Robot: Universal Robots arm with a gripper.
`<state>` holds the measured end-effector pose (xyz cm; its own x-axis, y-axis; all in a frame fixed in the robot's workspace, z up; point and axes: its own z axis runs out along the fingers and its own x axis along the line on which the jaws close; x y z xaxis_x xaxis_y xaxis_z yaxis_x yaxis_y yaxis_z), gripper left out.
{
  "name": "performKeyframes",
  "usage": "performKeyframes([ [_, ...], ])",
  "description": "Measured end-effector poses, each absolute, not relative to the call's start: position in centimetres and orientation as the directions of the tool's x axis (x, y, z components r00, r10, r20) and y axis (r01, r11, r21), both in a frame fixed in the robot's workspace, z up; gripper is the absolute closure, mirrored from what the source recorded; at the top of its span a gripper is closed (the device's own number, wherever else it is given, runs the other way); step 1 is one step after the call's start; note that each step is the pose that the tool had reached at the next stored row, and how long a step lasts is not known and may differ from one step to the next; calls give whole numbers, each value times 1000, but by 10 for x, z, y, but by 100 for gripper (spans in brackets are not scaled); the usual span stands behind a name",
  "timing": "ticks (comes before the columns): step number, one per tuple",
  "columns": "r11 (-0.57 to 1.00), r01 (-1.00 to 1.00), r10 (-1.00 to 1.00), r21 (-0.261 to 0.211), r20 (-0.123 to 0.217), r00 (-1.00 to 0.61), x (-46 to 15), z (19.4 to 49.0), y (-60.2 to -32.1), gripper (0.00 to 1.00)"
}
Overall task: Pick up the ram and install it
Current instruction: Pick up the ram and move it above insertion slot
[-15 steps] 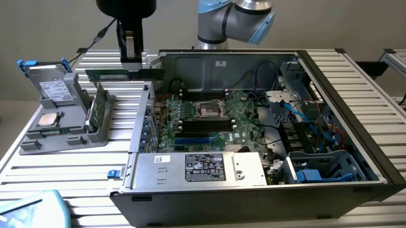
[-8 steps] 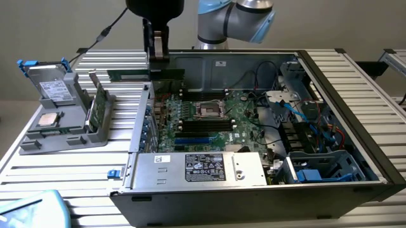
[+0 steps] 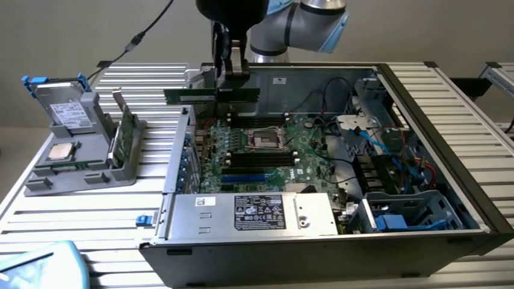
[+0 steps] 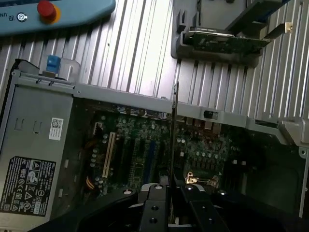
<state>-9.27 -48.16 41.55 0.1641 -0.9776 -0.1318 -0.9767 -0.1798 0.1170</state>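
Because the ram [image 3: 192, 95] must go edge-first into a slot, the end effector [image 3: 231, 81] is closed on its upper edge, holding it level and parallel to the black slots [image 3: 259, 158], in the air above the motherboard [image 3: 309, 147] at the far side of the open case [image 3: 459, 158], unseated.

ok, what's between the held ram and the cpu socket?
In the exterior view, a bank of black slots lies between the ram, gripped in the fingers, and the socket.
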Motion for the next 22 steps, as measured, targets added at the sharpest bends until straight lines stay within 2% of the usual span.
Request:
performKeyframes([
  [10, -177, -978, -980, 113, -112, 165, -48, 411, -481, 86],
  [22, -152, -982, -984, 114, -110, 139, -16, 396, -478, 86],
])
